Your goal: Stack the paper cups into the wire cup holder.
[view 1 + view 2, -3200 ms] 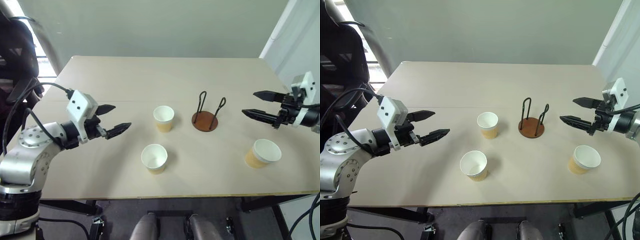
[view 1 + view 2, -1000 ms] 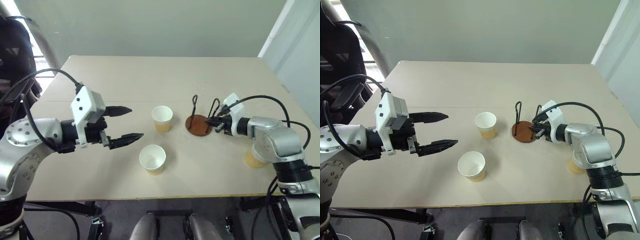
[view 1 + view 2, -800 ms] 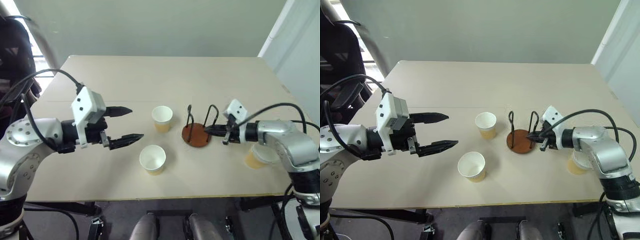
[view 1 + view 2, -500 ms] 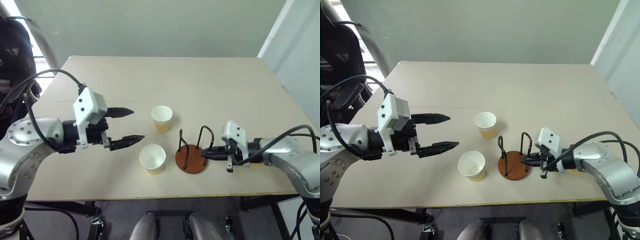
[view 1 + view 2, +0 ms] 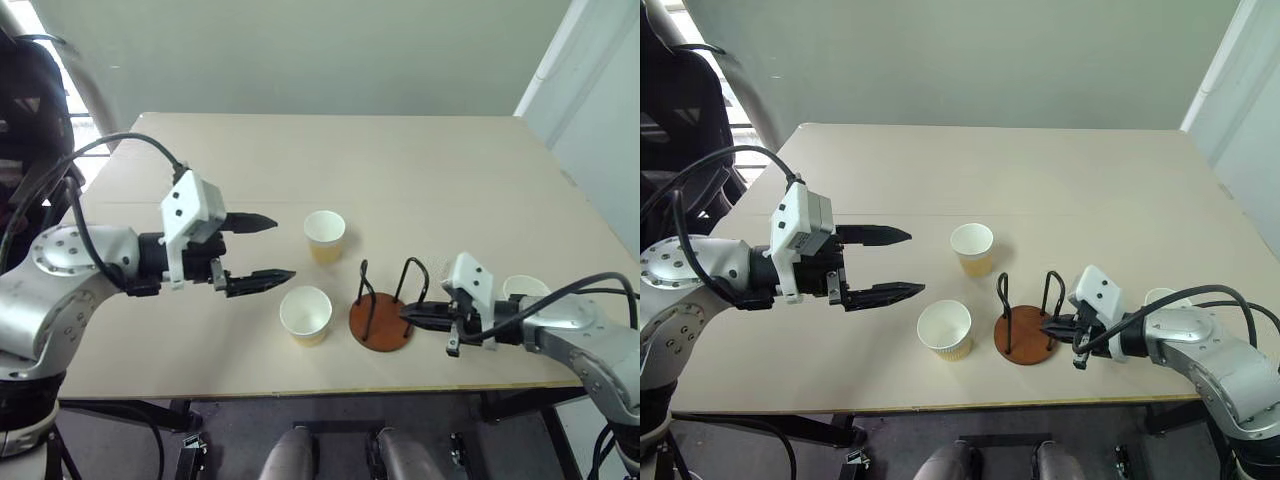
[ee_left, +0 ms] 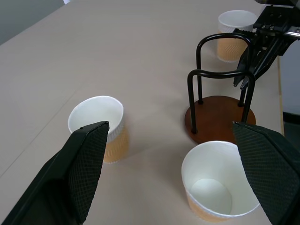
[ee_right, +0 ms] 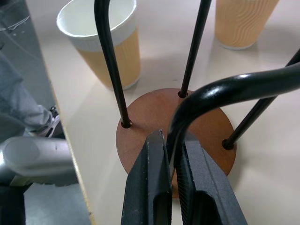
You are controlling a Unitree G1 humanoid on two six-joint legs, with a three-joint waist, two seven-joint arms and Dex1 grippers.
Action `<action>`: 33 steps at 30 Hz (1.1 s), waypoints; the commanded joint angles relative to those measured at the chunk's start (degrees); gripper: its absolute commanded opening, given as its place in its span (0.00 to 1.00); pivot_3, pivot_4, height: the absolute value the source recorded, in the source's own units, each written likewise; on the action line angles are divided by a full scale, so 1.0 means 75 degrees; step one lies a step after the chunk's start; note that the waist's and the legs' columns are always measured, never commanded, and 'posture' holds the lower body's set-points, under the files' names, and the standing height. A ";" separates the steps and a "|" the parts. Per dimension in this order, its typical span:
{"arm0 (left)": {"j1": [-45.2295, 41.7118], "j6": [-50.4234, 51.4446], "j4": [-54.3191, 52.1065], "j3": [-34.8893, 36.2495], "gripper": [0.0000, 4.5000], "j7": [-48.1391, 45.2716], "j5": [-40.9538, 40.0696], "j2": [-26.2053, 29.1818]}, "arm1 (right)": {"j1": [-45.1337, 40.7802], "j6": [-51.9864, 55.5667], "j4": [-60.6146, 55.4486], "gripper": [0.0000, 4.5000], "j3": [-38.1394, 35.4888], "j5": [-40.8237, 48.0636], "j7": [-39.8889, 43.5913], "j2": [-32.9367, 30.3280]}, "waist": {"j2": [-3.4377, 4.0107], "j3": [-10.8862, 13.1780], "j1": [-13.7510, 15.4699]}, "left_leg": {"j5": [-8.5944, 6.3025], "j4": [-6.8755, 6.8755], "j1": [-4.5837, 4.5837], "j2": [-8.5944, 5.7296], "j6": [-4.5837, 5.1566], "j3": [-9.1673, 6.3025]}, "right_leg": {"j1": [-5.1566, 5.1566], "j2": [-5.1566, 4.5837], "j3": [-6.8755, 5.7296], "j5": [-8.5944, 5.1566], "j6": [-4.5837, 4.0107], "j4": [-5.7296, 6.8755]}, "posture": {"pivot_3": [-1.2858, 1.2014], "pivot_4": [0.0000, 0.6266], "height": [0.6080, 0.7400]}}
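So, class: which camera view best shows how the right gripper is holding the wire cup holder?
The right wrist view: the right gripper is shut on one black loop of the wire cup holder, just above its brown base. The eye views show the whole holder near the table's front edge, with the grip tiny. The left wrist view shows it from the far side.

The robot's left arm reaches in from its left side, elbow bent, forearm running roughly level across its front; the left gripper (image 5: 262, 248) points toward its right with both black fingers (image 5: 250, 222) spread wide and nothing between them. The right arm comes in low from the right, forearm angled toward the centre, its right gripper (image 5: 412, 316) pinched tight on one wire loop of the wire cup holder (image 5: 381, 308).
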 commanded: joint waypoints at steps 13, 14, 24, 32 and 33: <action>-0.0164 -0.0232 0.0013 -0.0007 1.00 -0.0064 0.0192 -0.0055 | -0.0033 -0.0117 -0.0233 0.01 0.0139 0.0317 0.0173 -0.0243 | 0.0000 0.0000 0.0002 | -0.0004 -0.0001 -0.0003 0.0000 0.0003 0.0000 | 0.0000 0.0000 -0.0001 -0.0003 0.0001 -0.0007 | 0.52 0.24 1.00; -0.0165 -0.0226 0.0010 -0.0008 1.00 -0.0065 0.0198 -0.0059 | -0.0019 -0.0134 -0.0229 0.01 0.0158 0.0325 0.0182 -0.0257 | 0.0000 0.0000 0.0002 | -0.0004 -0.0001 -0.0003 0.0000 0.0003 0.0000 | 0.0000 0.0000 -0.0001 -0.0003 0.0001 -0.0008 | 0.52 0.24 1.00; -0.0230 -0.0179 0.0004 -0.0070 1.00 -0.0051 0.0235 -0.0078 | 0.0099 -0.0222 -0.0221 0.25 0.0299 0.0297 0.0191 -0.0382 | -0.0001 0.0000 0.0003 | -0.0004 -0.0001 -0.0003 0.0000 0.0003 0.0000 | 0.0001 0.0000 0.0000 -0.0003 0.0001 -0.0008 | 0.52 0.24 1.00; -0.0352 -0.0157 0.0031 -0.0120 1.00 -0.0081 0.0197 -0.0062 | 0.0084 -0.0292 -0.0238 0.90 0.0334 0.0207 0.0323 -0.0659 | -0.0001 0.0000 0.0004 | -0.0004 -0.0001 -0.0003 0.0000 0.0003 0.0000 | 0.0001 0.0000 0.0000 -0.0003 0.0001 -0.0008 | 0.52 0.24 1.00; -0.0382 -0.0173 0.0039 -0.0129 1.00 -0.0163 0.0179 -0.0031 | 0.0086 -0.0327 -0.0285 0.99 0.0279 0.0191 0.0421 -0.0841 | -0.0001 0.0000 0.0004 | -0.0004 0.0000 -0.0004 0.0000 0.0003 0.0000 | 0.0001 0.0000 0.0000 -0.0003 0.0001 -0.0009 | 0.52 0.24 1.00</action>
